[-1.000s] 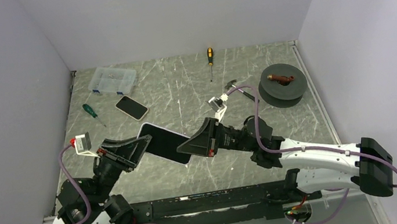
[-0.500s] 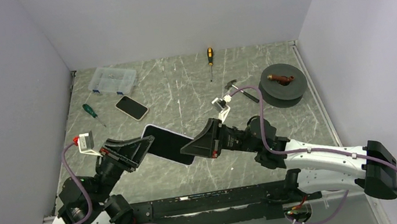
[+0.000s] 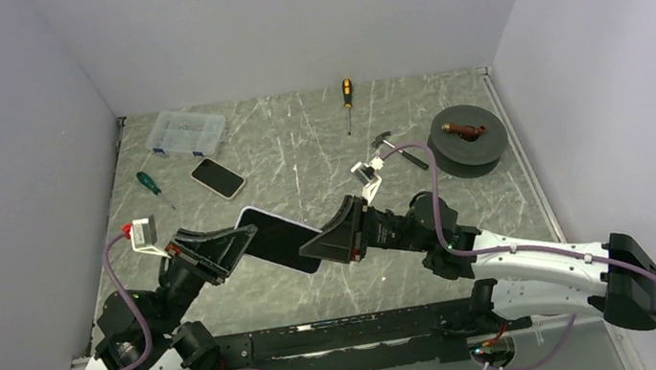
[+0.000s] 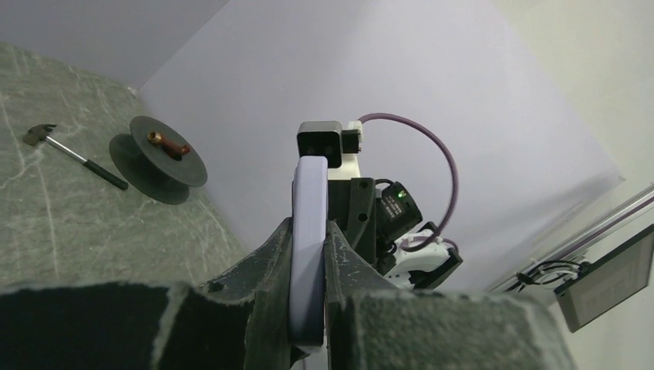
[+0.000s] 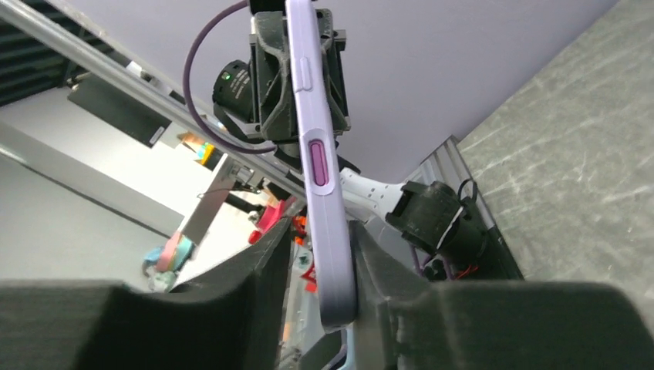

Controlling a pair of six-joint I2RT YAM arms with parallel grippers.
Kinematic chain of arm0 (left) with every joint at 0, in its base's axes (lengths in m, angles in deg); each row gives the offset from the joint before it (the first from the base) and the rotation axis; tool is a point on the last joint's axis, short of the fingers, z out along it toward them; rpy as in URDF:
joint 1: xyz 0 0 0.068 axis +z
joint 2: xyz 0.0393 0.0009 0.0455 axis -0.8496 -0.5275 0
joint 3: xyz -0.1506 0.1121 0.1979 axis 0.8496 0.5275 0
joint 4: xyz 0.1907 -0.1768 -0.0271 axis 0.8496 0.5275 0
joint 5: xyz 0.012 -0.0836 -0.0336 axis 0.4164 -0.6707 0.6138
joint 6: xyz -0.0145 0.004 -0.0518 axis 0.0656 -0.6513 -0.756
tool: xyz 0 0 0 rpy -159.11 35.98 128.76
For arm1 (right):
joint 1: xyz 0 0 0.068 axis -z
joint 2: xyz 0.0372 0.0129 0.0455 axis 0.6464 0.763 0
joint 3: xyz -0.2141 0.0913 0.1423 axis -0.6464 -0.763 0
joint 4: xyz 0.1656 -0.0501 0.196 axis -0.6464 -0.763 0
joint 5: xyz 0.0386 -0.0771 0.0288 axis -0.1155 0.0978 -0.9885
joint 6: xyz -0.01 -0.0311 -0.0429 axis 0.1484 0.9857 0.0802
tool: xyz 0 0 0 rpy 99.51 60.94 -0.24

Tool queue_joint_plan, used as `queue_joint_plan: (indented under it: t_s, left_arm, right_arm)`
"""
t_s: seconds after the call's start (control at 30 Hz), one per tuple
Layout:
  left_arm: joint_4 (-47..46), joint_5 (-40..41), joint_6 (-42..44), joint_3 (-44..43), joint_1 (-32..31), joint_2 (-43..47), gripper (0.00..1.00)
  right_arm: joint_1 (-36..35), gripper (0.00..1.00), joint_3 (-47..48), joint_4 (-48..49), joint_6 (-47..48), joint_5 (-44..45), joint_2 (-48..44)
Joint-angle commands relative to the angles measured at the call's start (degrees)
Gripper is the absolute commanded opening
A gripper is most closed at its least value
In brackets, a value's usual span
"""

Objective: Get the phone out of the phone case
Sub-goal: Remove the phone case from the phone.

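The left arm is holding the phone [image 3: 278,237] up in the air, above the near half of the table [image 3: 318,143] and a little toward its left edge. The phone is sitting inside its lilac case [image 5: 318,177], dark screen facing up and tilting down toward the right.

The left gripper [image 3: 230,240] is clamping the phone's left end, its fingers [image 4: 270,254] pressing on both faces of the case. The right gripper [image 3: 318,242] is letting go of the opposite end, its fingers [image 5: 258,270] opening around the case's edge.

A second phone [image 3: 217,177] is lying flat toward the far left corner, beside a green screwdriver [image 3: 150,186] and a clear plastic box [image 3: 187,132]. A yellow screwdriver [image 3: 347,100] is lying by the far edge. A hammer [image 3: 392,149] and a dark reel [image 3: 464,135] are resting toward the right edge.
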Motion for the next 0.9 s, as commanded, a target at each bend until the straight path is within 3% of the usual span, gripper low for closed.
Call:
queue_joint_plan:
  t_s: [0.0,0.03,0.1,0.17,0.47,0.67,0.87]
  left_arm:
    - [-2.0,-0.4,0.0,-3.4,-0.1,0.0,0.00]
    - [-1.8,0.5,-0.4,-3.6,-0.1,-0.1,0.00]
    - [-1.4,3.2,-1.7,-4.3,-0.1,-0.3,0.00]
    - [-1.0,6.2,-2.6,-5.4,-0.1,-0.8,0.00]
    - [1.9,12.9,-7.8,-9.8,0.0,-5.2,0.00]
    - [1.4,12.4,-10.3,-10.7,-0.1,-7.2,0.00]
    - [1.4,12.0,-12.4,-10.3,-0.1,-7.4,0.00]
  right_arm:
    - [0.1,0.61,2.1,-3.8,3.3,-0.3,-1.5]
    - [0.1,0.76,2.3,-5.4,4.2,-0.3,-1.8]
    - [0.1,0.93,2.3,-8.1,6.1,0.7,-2.9]
    - [-0.1,0.98,1.4,-9.4,7.7,2.2,-5.0]
    - [-5.1,0.93,0.3,-12.0,13.4,13.3,-6.5]
    - [-8.1,0.86,-2.4,0.2,14.5,17.1,-5.2]
    - [-8.1,0.74,-2.3,5.3,17.3,16.5,-5.2]
